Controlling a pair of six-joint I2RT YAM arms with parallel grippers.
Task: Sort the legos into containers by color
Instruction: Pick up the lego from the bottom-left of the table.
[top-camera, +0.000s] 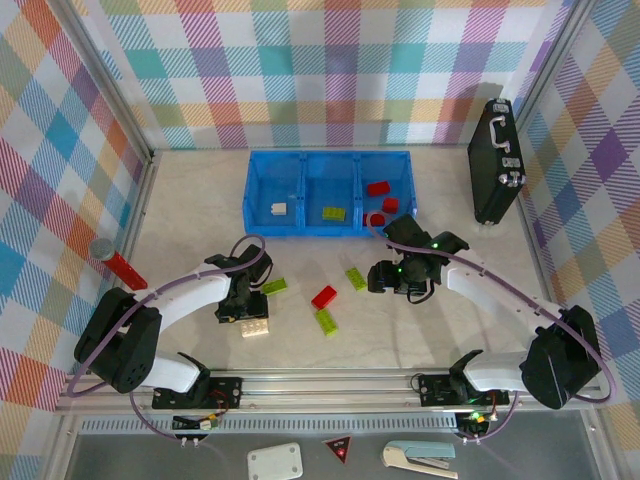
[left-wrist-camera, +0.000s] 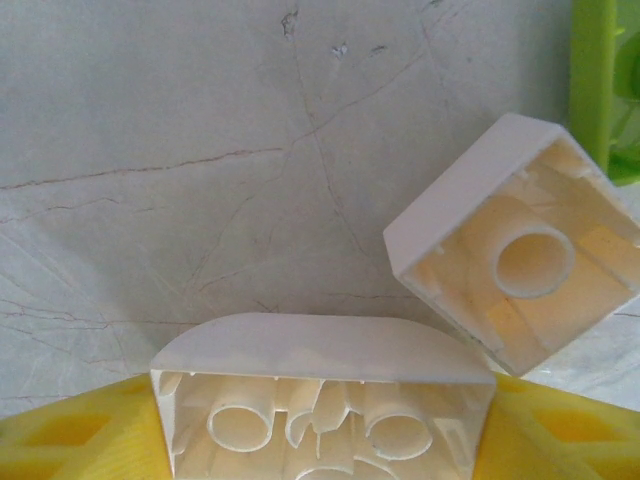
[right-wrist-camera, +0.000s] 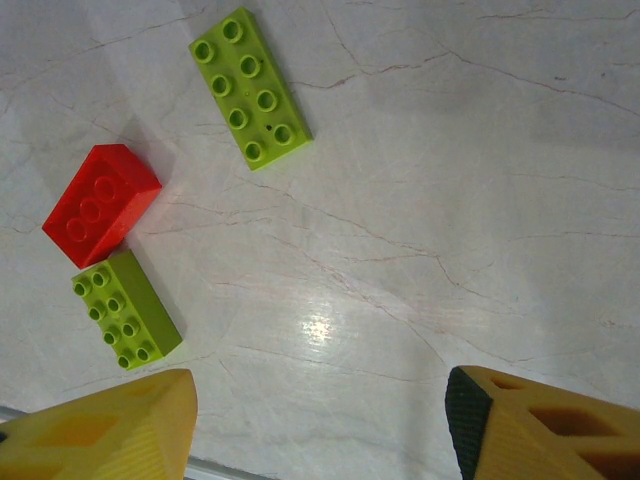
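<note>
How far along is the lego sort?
Done: the blue tray has a cream brick, a green brick and red bricks, one colour per compartment. In hand: nothing; left gripper open around a second cream brick; right gripper open, empty. Left: a third cream brick, three loose green bricks and a loose red brick on the table.

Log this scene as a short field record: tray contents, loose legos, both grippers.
tray: blue, three compartments
left compartment: one cream lego
middle compartment: one green lego
right compartment: red legos
loose on table: three green legos, one red lego, two cream ones
left gripper: open around longer cream lego, hollow side showing; square cream lego lies beside it
right gripper: open, empty, above bare table
</note>
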